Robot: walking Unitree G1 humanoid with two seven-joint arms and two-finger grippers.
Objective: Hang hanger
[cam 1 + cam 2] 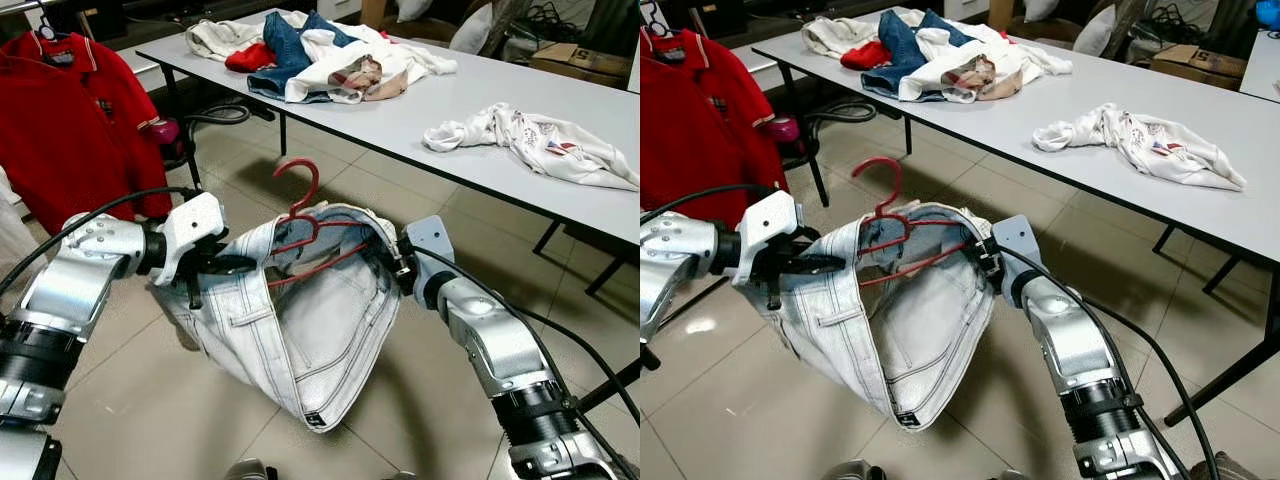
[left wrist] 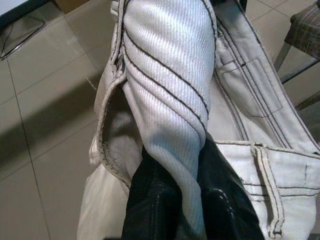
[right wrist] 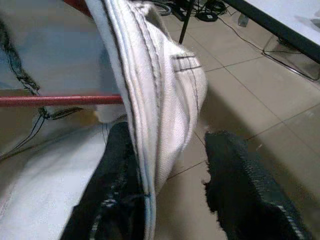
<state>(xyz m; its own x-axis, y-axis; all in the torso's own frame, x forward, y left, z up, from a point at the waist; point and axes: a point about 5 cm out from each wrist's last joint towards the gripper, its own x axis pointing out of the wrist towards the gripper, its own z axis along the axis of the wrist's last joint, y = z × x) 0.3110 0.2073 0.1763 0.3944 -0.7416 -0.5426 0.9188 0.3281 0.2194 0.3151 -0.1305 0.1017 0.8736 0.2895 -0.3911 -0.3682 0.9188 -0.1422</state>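
A white denim garment [image 1: 320, 340] hangs in the air between my two arms, above the tiled floor. A red hanger [image 1: 313, 183] sits inside its waistband, with the hook sticking up. My left gripper [image 1: 225, 265] is shut on the left side of the waistband; in the left wrist view its black fingers [image 2: 155, 200] pinch a fold of the denim [image 2: 170, 100]. My right gripper [image 1: 398, 262] is at the right side of the waistband. There its fingers [image 3: 235, 185] stand apart, and the fabric edge [image 3: 150, 100] drapes over one of them, with the red hanger bar [image 3: 55, 100] behind.
A long grey table [image 1: 440, 110] runs across the back, with a pile of clothes [image 1: 320, 50] and a white printed shirt [image 1: 540, 140] on it. A red polo shirt [image 1: 70, 130] hangs at the left. Table legs [image 1: 545, 237] stand to the right.
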